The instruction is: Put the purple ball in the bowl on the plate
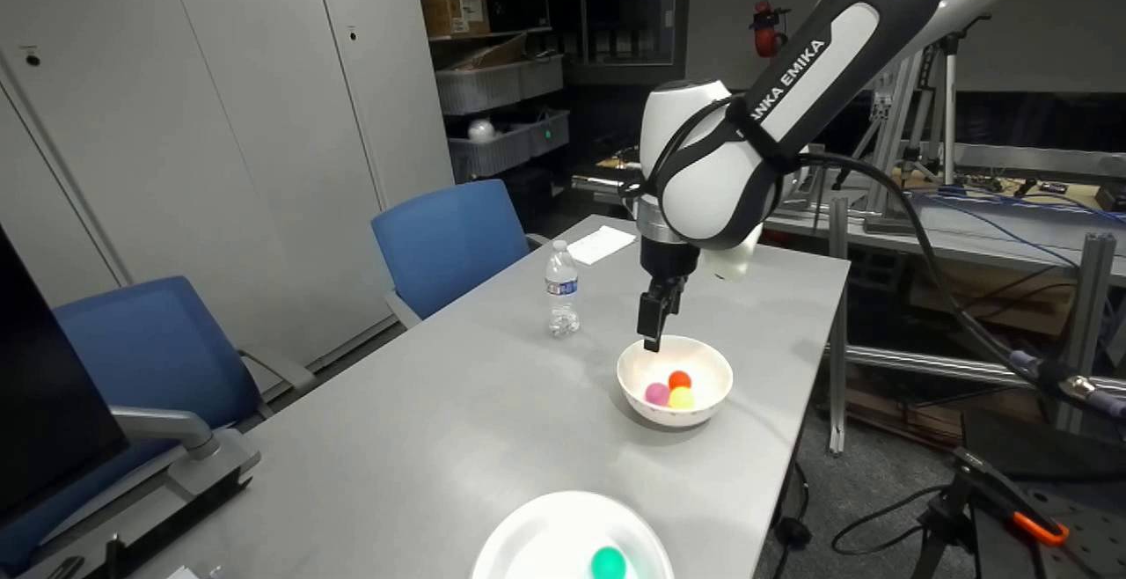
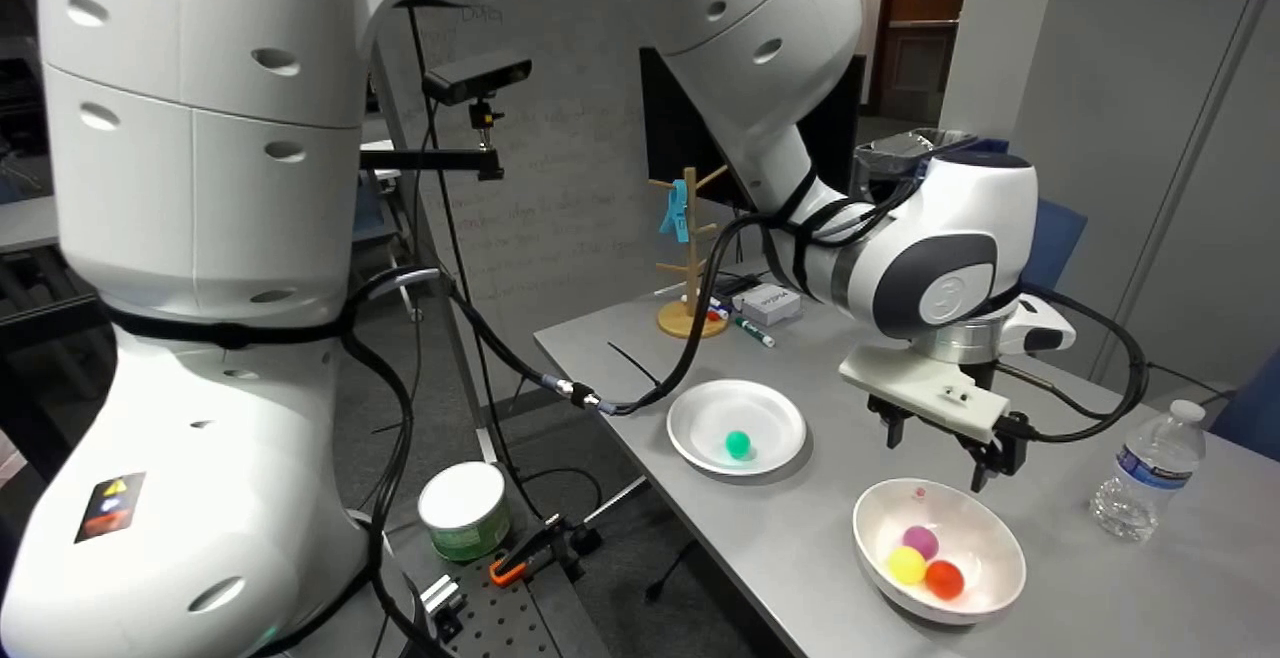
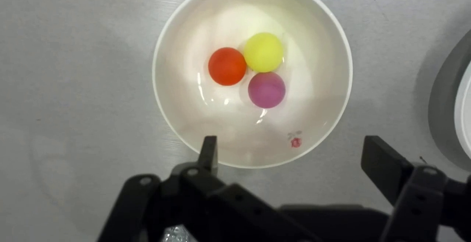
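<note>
The purple ball (image 3: 266, 90) lies in the white bowl (image 3: 312, 69), touching a yellow ball (image 3: 264, 52), with a red ball (image 3: 227, 66) beside them. Both exterior views show the purple ball (image 1: 657, 394) (image 2: 920, 542) inside the bowl (image 1: 699, 357) (image 2: 985, 548). The flat white plate (image 2: 700, 418) stands apart on the table with a teal-green ball (image 2: 738, 444) on it. The plate is cut off in an exterior view (image 1: 537, 535) and in the wrist view (image 3: 465, 109). My gripper (image 3: 291, 139) is open and empty. Its fingertips (image 2: 936, 464) hang above the bowl's rim, off to one side of the balls.
A clear water bottle (image 1: 561, 289) (image 2: 1150, 468) stands on the table near the bowl. A wooden peg stand (image 2: 690, 258), markers (image 2: 754, 330) and a small box (image 2: 767, 304) are beyond the plate. A white paper (image 1: 602, 245) lies at the table's edge. Blue chairs (image 1: 449, 245) stand alongside.
</note>
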Available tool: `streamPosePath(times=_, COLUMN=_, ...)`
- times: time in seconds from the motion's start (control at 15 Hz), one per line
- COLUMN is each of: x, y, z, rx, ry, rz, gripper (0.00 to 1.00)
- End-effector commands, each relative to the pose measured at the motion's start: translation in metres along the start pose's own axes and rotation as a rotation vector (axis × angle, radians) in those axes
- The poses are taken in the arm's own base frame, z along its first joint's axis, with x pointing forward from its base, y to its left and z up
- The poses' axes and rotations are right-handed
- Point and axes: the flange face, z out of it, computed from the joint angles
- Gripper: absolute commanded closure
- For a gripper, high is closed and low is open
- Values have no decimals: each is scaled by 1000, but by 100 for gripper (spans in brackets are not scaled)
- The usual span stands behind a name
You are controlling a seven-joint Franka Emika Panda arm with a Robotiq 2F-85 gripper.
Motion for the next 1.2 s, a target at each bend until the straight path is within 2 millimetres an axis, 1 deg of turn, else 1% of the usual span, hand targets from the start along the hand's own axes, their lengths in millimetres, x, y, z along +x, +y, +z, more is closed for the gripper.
streamPosePath(times=0.0, x=1, y=0, z=-1, rx=0, ry=0, rz=0, gripper=0)
streamPosePath(times=0.13, x=3, y=-2, z=6, rx=15, ry=-5, rz=-36, gripper=0)
streamPosePath(times=0.27, x=3, y=-4, z=16, rx=13, ry=-21, rz=-64, gripper=0)
streamPosePath(times=0.6, x=-3, y=-8, z=49, rx=10, ry=-66, rz=-137, gripper=0)
streamPosePath(times=0.8, x=-2, y=-5, z=65, rx=-4, ry=-85, rz=-172, gripper=0)
streamPosePath(times=1.13, x=8, y=5, z=84, rx=-5, ry=-89, rz=-192, gripper=0)
